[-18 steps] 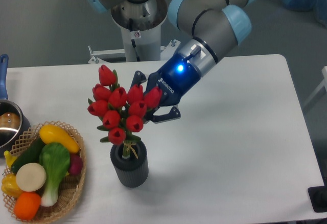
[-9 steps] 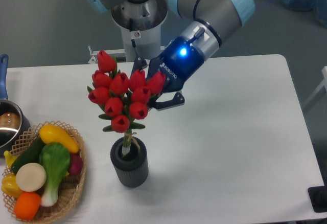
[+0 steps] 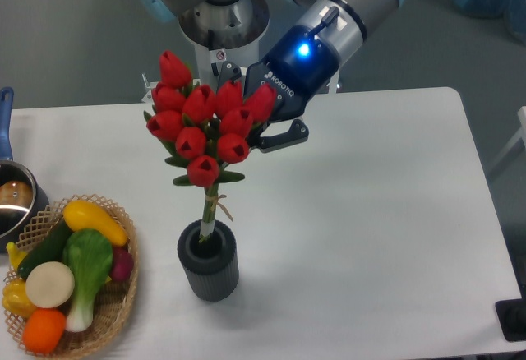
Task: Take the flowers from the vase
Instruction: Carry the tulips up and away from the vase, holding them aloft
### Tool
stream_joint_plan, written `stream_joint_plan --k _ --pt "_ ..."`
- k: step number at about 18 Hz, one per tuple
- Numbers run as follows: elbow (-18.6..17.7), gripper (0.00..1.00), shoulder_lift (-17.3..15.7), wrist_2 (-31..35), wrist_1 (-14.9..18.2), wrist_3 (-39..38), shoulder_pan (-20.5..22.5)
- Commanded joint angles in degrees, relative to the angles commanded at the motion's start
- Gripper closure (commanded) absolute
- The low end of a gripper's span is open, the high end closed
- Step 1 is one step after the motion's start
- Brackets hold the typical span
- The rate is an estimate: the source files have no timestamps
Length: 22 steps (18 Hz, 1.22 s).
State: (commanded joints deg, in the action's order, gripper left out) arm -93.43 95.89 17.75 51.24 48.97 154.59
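A bunch of red tulip flowers [image 3: 205,126] with green leaves hangs above the dark grey ribbed vase [image 3: 209,263]. The thin tied stems [image 3: 209,212] run down into the vase's mouth. My gripper [image 3: 251,122] sits at the right side of the bunch, shut on the flowers among the buds. One dark finger [image 3: 283,137] sticks out to the right of the buds; the other finger is mostly hidden behind them.
A woven basket [image 3: 115,315] of toy vegetables stands at the front left. A metal pot [image 3: 15,204] with a blue handle sits at the left edge. The arm's base [image 3: 222,39] rises behind the table.
The gripper has risen and moved slightly up-right with the flowers in it. The bunch has lifted, so more bare stem shows above the vase.
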Motion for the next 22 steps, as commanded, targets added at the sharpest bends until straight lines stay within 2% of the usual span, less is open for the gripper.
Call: stream_joint_plan --k 3,8,14,18,22 --pt "-0.6 0.73 -1.6 1.1 0.2 -0.5 4.3" --pt "0.0 0.73 -1.6 8.9 -0.1 0.1 10.5" --pt "-0.4 0.73 -1.1 9.6 0.0 6.2 18.7" --pt "-0.8 0.73 -0.7 9.6 0.1 7.5 22.0" --pt "-0.7 0.72 0.5 9.6 0.0 7.5 22.3"
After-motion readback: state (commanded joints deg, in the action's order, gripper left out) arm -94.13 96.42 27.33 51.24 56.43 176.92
